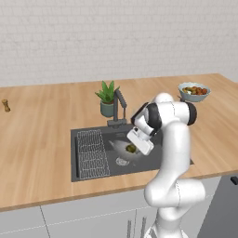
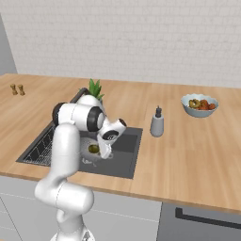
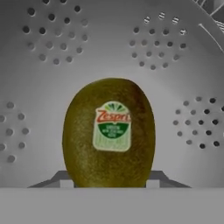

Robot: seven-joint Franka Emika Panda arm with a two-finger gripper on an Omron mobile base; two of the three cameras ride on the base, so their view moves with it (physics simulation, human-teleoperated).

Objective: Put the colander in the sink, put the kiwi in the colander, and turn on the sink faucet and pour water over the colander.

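So your claw (image 3: 109, 183) is clamped on the kiwi (image 3: 109, 133) | hanging inside the colander (image 3: 109, 52) | perforated wall all round, close.

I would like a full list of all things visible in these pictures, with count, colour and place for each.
kiwi: one, olive-green with sticker, between the gripper's fingertips, inside the colander
colander: one, grey metal, in the sink
sink: one, dark grey, set in the counter
wire rack: one, pale, sink's left part
sink faucet: one, dark grey, behind the sink
potted plant: one, green, beside the faucet
soap dispenser: one, grey, right of sink
fruit bowl: one, pale blue-grey, counter's right end
shakers: two, brown, counter's far left
counter: one, wooden
gripper: one, white, closed on the kiwi
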